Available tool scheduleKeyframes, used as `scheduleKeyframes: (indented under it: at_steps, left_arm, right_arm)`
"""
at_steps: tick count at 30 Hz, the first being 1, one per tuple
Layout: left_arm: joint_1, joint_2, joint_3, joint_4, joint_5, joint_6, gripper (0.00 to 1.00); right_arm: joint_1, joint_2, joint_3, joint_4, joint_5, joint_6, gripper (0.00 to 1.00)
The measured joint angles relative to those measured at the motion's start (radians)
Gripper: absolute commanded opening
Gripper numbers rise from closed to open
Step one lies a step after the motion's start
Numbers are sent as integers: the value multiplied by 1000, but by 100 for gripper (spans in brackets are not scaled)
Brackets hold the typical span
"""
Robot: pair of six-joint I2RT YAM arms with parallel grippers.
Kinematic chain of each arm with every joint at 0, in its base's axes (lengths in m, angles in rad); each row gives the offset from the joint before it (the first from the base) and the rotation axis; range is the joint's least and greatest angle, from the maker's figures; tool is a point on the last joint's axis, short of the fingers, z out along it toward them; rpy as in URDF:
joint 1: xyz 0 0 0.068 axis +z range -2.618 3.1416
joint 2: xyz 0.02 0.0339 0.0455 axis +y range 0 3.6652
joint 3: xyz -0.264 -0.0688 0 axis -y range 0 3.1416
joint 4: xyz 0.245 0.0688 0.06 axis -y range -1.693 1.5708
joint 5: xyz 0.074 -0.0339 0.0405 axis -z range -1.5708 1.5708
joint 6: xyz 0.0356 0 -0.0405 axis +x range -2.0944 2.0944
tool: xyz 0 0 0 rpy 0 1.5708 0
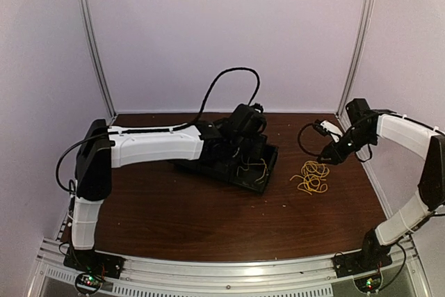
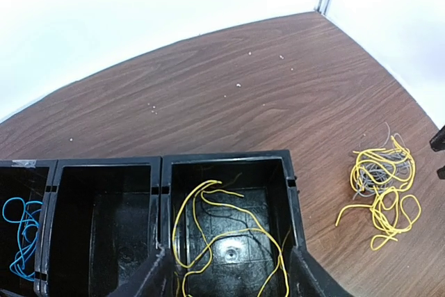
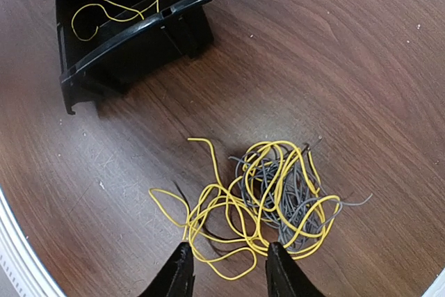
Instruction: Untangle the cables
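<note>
Left jaws released over tray [image 2: 229, 158], yellow cable [image 2: 208, 231] in its right bin. Right jaws apart, gripping nothing, over yellow-grey tangle [image 3: 278, 193] on tabletop [image 3: 334, 67], frame lower center.

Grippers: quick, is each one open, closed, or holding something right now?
Left gripper: open, empty, above the yellow cable in the black tray.
Right gripper: open, empty, over the yellow and grey cable tangle.
</note>
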Motion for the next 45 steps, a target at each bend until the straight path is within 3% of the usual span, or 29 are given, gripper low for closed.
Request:
scheduleKeyframes:
  at_steps: [5,9,19,28,38,45]
  left_arm:
    - [0,-38,-84,38,12,14,59]
    - [0,-135,-245,83,13,28,61]
    - [59,-352,-507,124,-2,19,63]
    - [72,-369,-607,125,0,-23,63]
    - [72,-399,-614,129,8,-48,62]
    - [68,-401,-628,190,66,-9,55]
  right_arm:
    - [0,-34,-61,-5,-7,-37,28]
    - [15,-34,-108,-11,-19,-60,24]
    - [88,23,-189,21,-21,-88,37]
    - [147,110,-193,98,0,-75,35]
    - [157,168,-168,155,42,-11,1]
    - [157,87,-66,48,39,-8,0]
